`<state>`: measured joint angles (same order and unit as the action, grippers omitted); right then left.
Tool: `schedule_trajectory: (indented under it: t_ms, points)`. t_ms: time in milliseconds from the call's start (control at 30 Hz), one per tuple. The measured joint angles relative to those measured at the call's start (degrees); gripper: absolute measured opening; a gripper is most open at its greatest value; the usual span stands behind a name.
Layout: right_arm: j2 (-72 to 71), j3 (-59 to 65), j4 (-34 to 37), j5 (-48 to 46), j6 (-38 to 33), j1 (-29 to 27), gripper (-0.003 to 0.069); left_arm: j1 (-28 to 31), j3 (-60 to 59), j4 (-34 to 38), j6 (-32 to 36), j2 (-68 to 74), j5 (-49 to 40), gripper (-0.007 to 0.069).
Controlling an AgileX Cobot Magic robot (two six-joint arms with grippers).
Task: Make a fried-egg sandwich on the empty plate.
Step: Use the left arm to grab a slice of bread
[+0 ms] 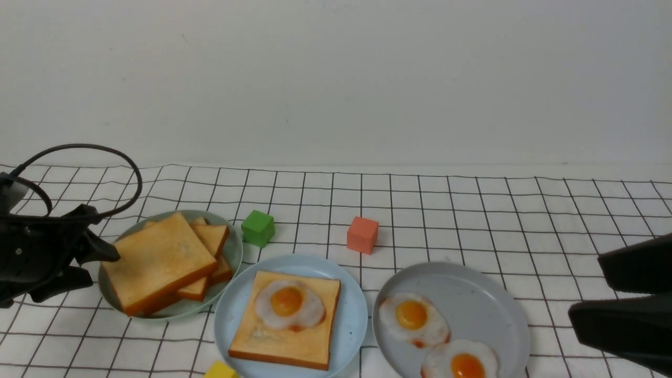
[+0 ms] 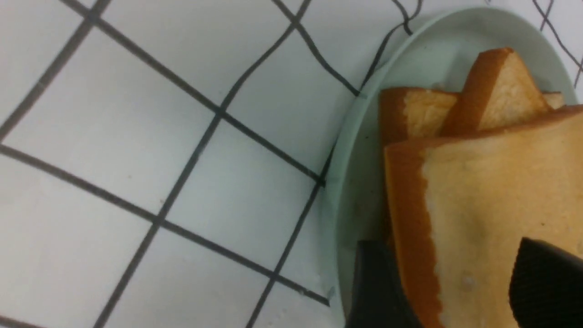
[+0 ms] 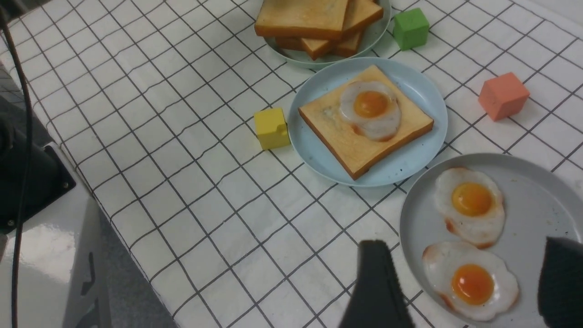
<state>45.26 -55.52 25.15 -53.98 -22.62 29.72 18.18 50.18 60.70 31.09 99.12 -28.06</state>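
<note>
The light-blue plate (image 1: 352, 315) (image 3: 423, 91) holds one toast slice (image 1: 286, 336) with a fried egg (image 1: 289, 304) lying uncovered on top. A stack of loose toast (image 1: 157, 260) sits on the pale green plate (image 1: 233, 252). My left gripper (image 1: 93, 265) is open at that stack's left edge. In the left wrist view its fingers (image 2: 378, 282) straddle the crust of the top slice (image 2: 492, 205), one beside and below it, one over it. My right gripper (image 1: 587, 289) is open and empty, high up to the right of the grey plate.
The grey plate (image 1: 483, 304) holds two fried eggs (image 1: 412, 317). A green cube (image 1: 258, 228) and a salmon cube (image 1: 362, 234) stand behind the plates. A yellow cube (image 1: 220, 370) sits at the front beside the blue plate. The table's front edge shows in the right wrist view (image 3: 104, 214).
</note>
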Motion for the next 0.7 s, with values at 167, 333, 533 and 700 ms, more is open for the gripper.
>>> schedule_trajectory:
  t_ms: [167, 333, 533, 700]
  points:
    - [0.0, 0.0, 0.0, -0.12, 0.0, 0.0, 0.0472, 0.0, 0.0, 8.8, 8.21, 3.56, -0.65, 0.0361]
    - [0.0, 0.0, 0.0, -0.39, 0.0, 0.0, 0.0472, 0.05, 0.0, 14.73, 16.93, 4.44, -2.58, 0.0279]
    - [0.0, 0.0, 0.0, -2.45, 0.0, 0.0, 0.0472, 0.05, 0.0, 14.87, 18.69, 4.44, -3.19, 0.0139]
    - [0.0, 0.0, 0.0, -3.26, 1.05, 0.0, 0.0472, 0.05, 0.01, 13.2, 17.9, 4.19, -3.78, 0.0117]
